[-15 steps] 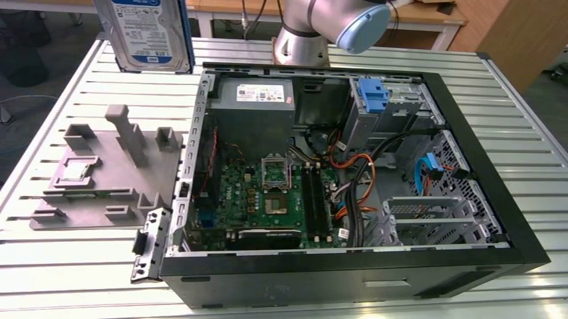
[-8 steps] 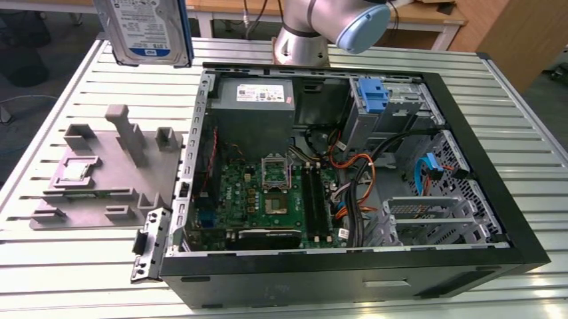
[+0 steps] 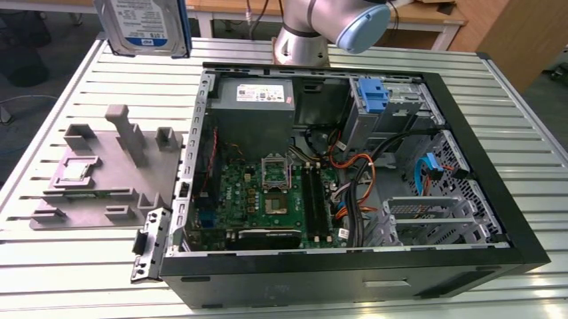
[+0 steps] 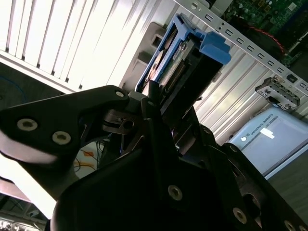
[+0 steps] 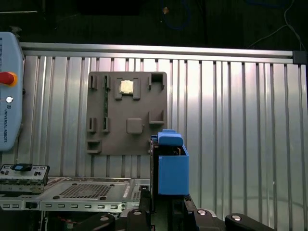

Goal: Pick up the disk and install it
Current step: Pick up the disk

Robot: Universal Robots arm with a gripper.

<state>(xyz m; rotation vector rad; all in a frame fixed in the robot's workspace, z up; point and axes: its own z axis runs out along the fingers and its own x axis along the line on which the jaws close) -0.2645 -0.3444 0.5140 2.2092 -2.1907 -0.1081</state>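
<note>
First up, ribbed silver metal tabletop [image 3: 53, 266], then open black computer case [image 3: 355, 282] lying on its side, with sheet-metal edges and cables around the bays. Smallest, flat silver hard disk with blue carrier rails [image 3: 142, 23], hanging high over the tabletop, well apart from the case, clamped between the jaws. Probably stiff, hefty, shock-sensitive; best gripped by rigid edges.

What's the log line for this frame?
gripper: shut on the disk | disk: held above the table, outside the computer case | install: not yet done
</note>
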